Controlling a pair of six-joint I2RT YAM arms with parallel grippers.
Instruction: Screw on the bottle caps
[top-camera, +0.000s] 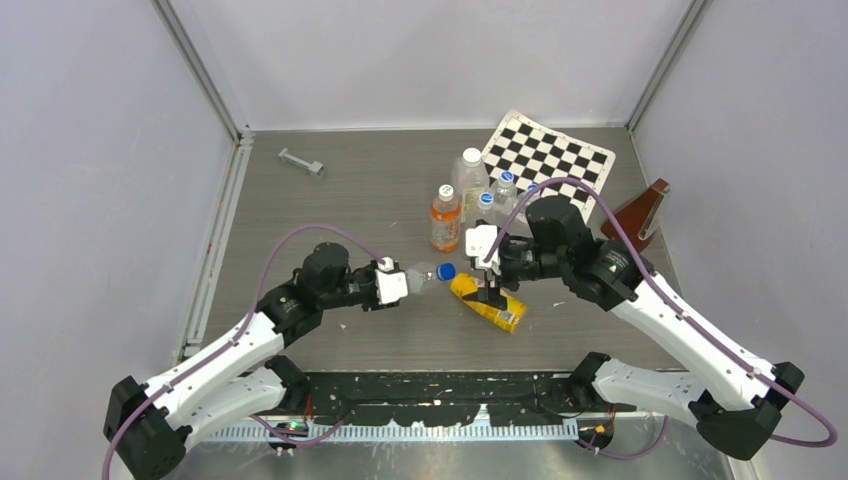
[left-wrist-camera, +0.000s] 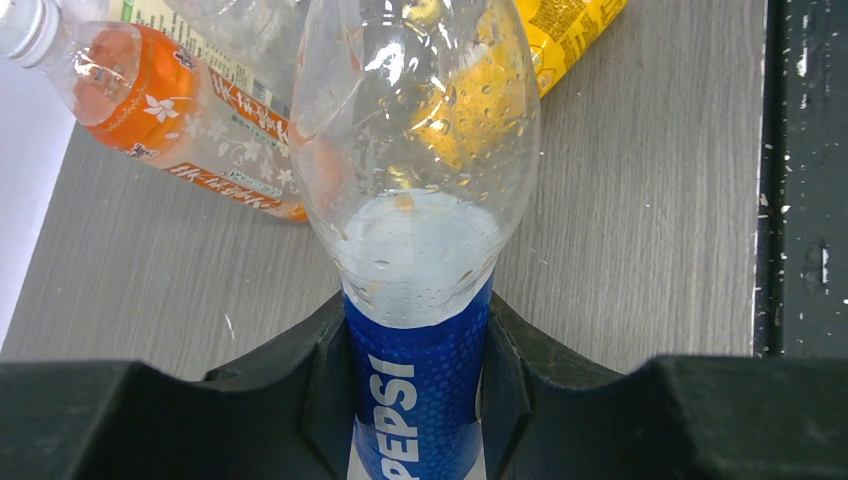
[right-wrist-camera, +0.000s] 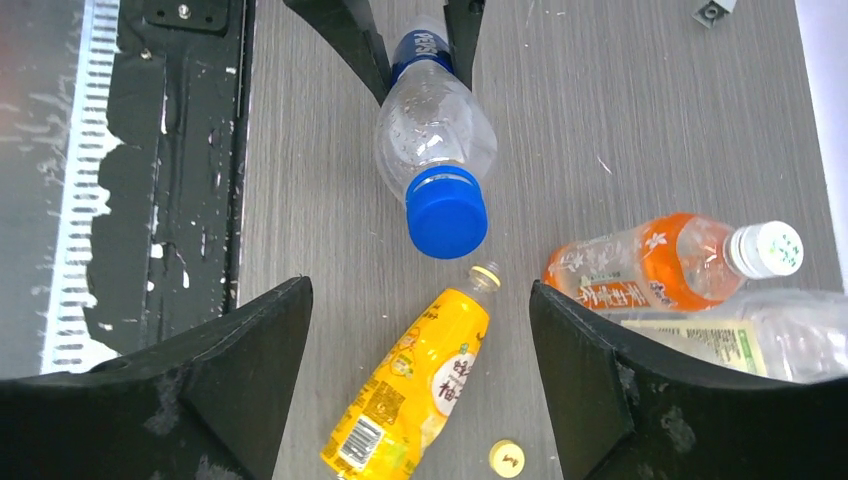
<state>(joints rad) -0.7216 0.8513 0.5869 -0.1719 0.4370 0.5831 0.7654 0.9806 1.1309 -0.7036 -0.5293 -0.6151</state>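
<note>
My left gripper (top-camera: 408, 280) is shut on the blue label of the clear Pepsi bottle (top-camera: 424, 272) and holds it lying sideways, neck toward the right arm. The grip shows close up in the left wrist view (left-wrist-camera: 415, 340) around the bottle (left-wrist-camera: 415, 180). The blue cap (right-wrist-camera: 447, 212) sits on the bottle's neck (top-camera: 446, 270). My right gripper (right-wrist-camera: 418, 300) is open and empty above the yellow juice bottle (right-wrist-camera: 415, 390), which lies on the table (top-camera: 487, 302) with its neck (right-wrist-camera: 486, 277) uncapped. The yellow cap (right-wrist-camera: 507, 458) lies loose beside it.
An orange-drink bottle with a white cap (top-camera: 445, 217) and four clear bottles (top-camera: 470, 175) stand behind. A checkerboard sheet (top-camera: 550, 155) and a brown wedge (top-camera: 640, 215) are at the back right, a grey bracket (top-camera: 301, 161) at the back left. A black strip (top-camera: 440, 395) lines the near edge.
</note>
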